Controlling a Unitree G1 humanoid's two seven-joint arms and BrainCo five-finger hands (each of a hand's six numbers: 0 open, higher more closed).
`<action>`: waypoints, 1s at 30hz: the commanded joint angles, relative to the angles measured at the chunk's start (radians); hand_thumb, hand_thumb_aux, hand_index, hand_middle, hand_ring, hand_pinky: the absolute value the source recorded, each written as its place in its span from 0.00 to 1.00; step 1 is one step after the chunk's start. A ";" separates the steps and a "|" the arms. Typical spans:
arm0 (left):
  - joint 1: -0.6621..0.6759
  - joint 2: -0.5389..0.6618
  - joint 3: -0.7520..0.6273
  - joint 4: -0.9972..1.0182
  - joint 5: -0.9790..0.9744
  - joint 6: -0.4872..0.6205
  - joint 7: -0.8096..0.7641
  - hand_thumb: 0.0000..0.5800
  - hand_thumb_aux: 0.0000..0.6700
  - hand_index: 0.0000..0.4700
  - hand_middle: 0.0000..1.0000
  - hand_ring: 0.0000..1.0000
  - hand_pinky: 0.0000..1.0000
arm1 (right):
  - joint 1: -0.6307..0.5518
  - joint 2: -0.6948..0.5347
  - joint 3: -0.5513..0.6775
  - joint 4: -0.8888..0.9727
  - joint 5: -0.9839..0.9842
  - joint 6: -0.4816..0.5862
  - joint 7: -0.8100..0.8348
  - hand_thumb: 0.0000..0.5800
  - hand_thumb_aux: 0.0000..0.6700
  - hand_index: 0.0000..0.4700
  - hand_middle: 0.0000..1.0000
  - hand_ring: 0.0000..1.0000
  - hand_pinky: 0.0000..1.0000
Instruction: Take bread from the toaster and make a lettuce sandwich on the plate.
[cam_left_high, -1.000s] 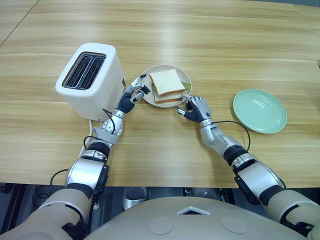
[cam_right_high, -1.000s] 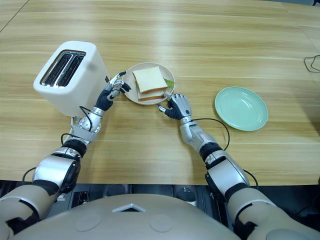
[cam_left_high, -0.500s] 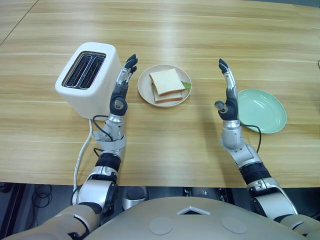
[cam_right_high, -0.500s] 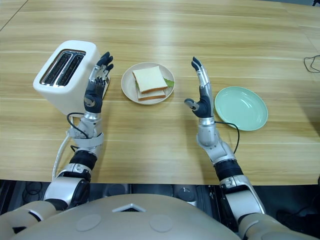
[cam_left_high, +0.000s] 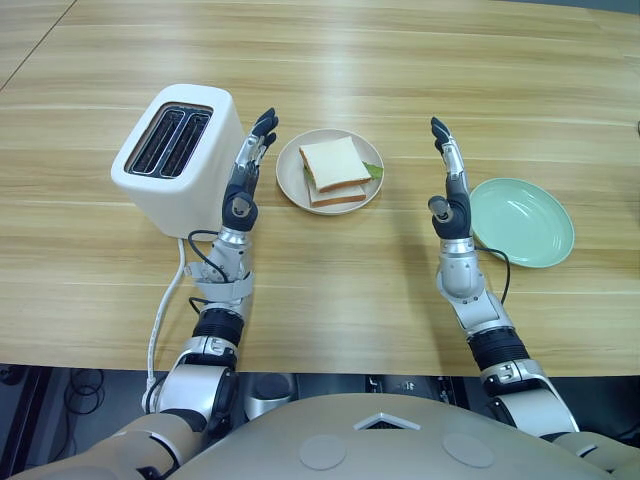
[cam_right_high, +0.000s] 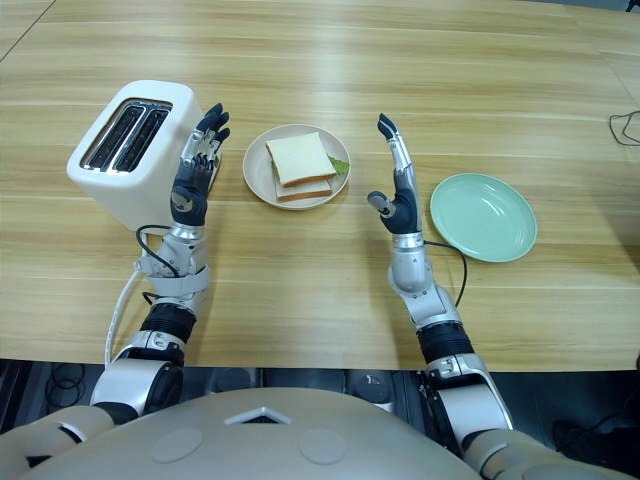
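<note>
Flanking the plate (cam_left_high: 288, 181), not touching: left robot hand (cam_left_high: 243, 186), right robot hand (cam_left_high: 451, 188).

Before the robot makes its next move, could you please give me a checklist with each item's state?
1. Sandwich lies on the plate: ok.
2. Lettuce sits between the slices: ok, a green edge shows.
3. Toaster has no bread sticking out: ok.
4. Left hand is open and holds nothing: ok.
5. Right hand is open and holds nothing: ok.
</note>
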 joint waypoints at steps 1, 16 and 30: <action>0.007 -0.002 0.005 0.003 -0.010 0.027 -0.015 0.00 0.00 0.00 0.00 0.00 0.00 | -0.011 0.005 -0.027 0.021 0.011 0.015 0.022 0.00 0.00 0.00 0.00 0.00 0.00; -0.029 -0.007 0.027 0.061 0.016 0.029 -0.018 0.00 0.00 0.00 0.00 0.00 0.00 | -0.046 0.027 -0.044 0.090 0.000 0.005 0.037 0.00 0.00 0.00 0.00 0.00 0.00; -0.047 -0.011 0.026 0.077 0.015 0.025 -0.022 0.00 0.00 0.00 0.00 0.00 0.00 | -0.056 0.032 -0.042 0.113 0.008 -0.001 0.048 0.00 0.00 0.00 0.00 0.00 0.00</action>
